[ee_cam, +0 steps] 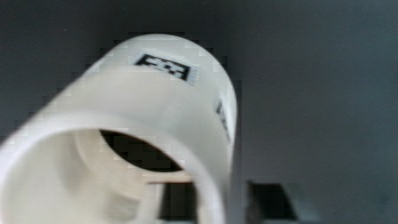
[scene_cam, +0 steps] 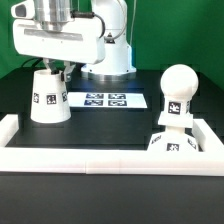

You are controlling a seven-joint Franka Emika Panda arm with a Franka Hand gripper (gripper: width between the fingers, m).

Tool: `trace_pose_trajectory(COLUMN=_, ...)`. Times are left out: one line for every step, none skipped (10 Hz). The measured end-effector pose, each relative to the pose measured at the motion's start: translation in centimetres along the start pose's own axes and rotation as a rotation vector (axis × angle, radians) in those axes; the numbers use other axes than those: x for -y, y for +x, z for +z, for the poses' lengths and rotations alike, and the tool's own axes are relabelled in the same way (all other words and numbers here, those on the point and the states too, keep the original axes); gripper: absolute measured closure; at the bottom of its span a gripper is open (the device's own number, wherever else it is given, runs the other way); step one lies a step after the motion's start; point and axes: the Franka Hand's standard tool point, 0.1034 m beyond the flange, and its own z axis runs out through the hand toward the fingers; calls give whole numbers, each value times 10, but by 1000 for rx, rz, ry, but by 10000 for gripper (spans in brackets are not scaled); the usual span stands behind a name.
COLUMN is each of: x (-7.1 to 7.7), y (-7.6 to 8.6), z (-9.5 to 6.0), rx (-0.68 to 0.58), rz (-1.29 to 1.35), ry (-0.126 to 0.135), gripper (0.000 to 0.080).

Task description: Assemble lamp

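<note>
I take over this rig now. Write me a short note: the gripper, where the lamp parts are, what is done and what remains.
Gripper: down at the top of the shade. The wrist view shows its fingers on either side of the shade's wall; whether they are clamped I cannot tell.
Shade: stands on the table at the exterior view's left, beside the marker board.
Bulb: upright at the exterior view's right, on the base, behind the front rail. Whether it is fully seated I cannot tell.
Left: the shade is not yet on the bulb.
</note>
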Motion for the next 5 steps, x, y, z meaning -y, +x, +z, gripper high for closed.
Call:
trace_pose_trajectory(x=1, y=1, z=-1, rx=-4, rz=-1, ry=2, gripper=746)
trace_pose_trajectory(x=1, y=2, z=-2, rx=-5, rz=-1, ry=2, gripper=756)
trace_pose_trajectory(x=1, y=2, z=-2, rx=-5, rz=-1, ry=2, gripper=756)
trace_pose_trajectory(x=1, y=2, z=-2, rx=-5, rz=-1, ry=2, gripper=756)
trace_pose_trajectory(x=1, y=2, z=-2, rx=-5, rz=-1, ry=2, gripper=756)
